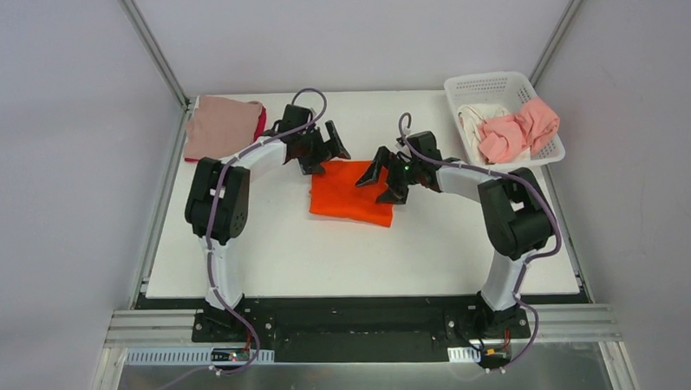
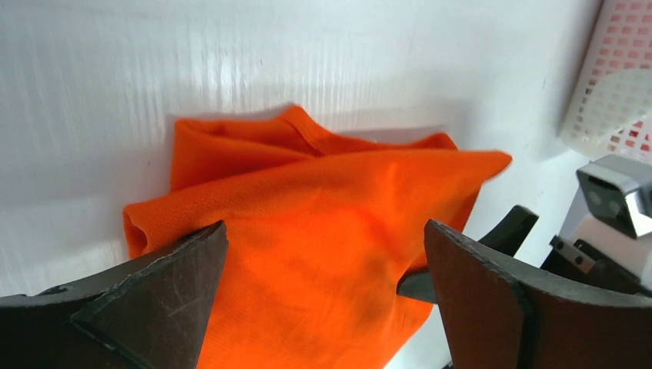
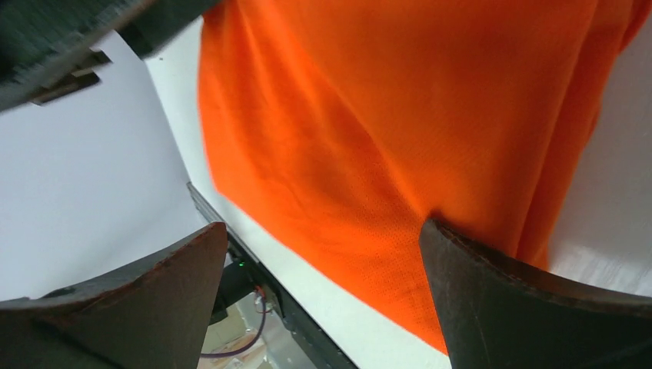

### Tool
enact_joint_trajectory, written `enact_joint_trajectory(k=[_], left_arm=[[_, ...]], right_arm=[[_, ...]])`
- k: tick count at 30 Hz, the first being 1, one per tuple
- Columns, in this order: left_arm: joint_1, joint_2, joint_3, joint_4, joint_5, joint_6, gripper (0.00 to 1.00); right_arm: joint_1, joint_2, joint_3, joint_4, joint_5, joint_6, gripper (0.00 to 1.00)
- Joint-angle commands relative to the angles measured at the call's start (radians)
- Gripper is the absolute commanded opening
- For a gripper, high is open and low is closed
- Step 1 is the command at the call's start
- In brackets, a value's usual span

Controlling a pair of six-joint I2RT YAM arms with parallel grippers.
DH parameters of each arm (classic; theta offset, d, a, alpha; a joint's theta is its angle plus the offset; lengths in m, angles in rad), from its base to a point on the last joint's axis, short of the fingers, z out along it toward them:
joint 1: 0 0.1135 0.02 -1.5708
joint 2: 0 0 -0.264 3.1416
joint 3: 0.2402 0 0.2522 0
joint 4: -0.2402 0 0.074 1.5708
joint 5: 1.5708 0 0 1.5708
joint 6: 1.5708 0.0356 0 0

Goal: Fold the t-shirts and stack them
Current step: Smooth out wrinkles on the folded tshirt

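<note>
A bright orange t-shirt (image 1: 349, 195) lies folded into a rough square at the middle of the white table. It fills the left wrist view (image 2: 323, 231) and the right wrist view (image 3: 400, 146). My left gripper (image 1: 327, 150) is open and empty just above the shirt's far left corner. My right gripper (image 1: 381, 178) is open and empty over the shirt's right edge. A folded dusty pink t-shirt (image 1: 222, 126) lies on a crimson one (image 1: 260, 120) at the far left corner. Salmon pink t-shirts (image 1: 522, 126) and a white one (image 1: 474, 121) lie crumpled in the basket.
A white lattice basket (image 1: 503, 84) stands at the far right corner; it also shows in the left wrist view (image 2: 615, 84). The table's near edge (image 1: 363, 294) meets a black rail with both arm bases. Metal frame posts rise at the back corners.
</note>
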State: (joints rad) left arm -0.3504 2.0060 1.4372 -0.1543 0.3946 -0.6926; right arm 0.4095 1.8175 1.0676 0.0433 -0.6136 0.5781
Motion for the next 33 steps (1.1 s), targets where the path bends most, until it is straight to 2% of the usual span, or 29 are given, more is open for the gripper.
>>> enact_joint_trajectory(k=[1, 6, 10, 16, 20, 24, 27, 33], left_arm=[[0.019, 0.065, 0.078, 0.046, -0.038, 0.053, 0.99], [0.024, 0.092, 0.053, 0.045, -0.052, 0.052, 0.99], [0.027, 0.051, 0.04, 0.045, -0.035, 0.071, 0.99], [0.019, -0.153, 0.014, 0.043, 0.003, 0.145, 0.99], [-0.022, -0.289, -0.05, 0.007, -0.001, 0.184, 0.99], [-0.071, -0.374, -0.166, 0.008, 0.004, 0.174, 0.99], [-0.107, -0.406, -0.271, 0.041, 0.009, 0.158, 0.99], [-0.135, -0.349, -0.418, 0.131, 0.031, 0.102, 0.99]], right_arm=[[-0.001, 0.047, 0.006, 0.04, 0.041, -0.108, 1.0], [-0.008, 0.089, -0.001, 0.041, 0.061, -0.125, 1.0], [-0.01, 0.056, 0.007, 0.037, 0.042, -0.106, 1.0], [-0.011, -0.074, 0.049, -0.003, 0.043, -0.049, 1.0], [-0.024, -0.097, 0.083, 0.016, 0.055, 0.024, 1.0], [-0.06, -0.034, 0.127, 0.094, 0.039, 0.131, 1.0], [-0.065, 0.04, 0.197, 0.113, 0.04, 0.152, 1.0], [-0.079, 0.188, 0.305, 0.115, 0.092, 0.157, 1.0]])
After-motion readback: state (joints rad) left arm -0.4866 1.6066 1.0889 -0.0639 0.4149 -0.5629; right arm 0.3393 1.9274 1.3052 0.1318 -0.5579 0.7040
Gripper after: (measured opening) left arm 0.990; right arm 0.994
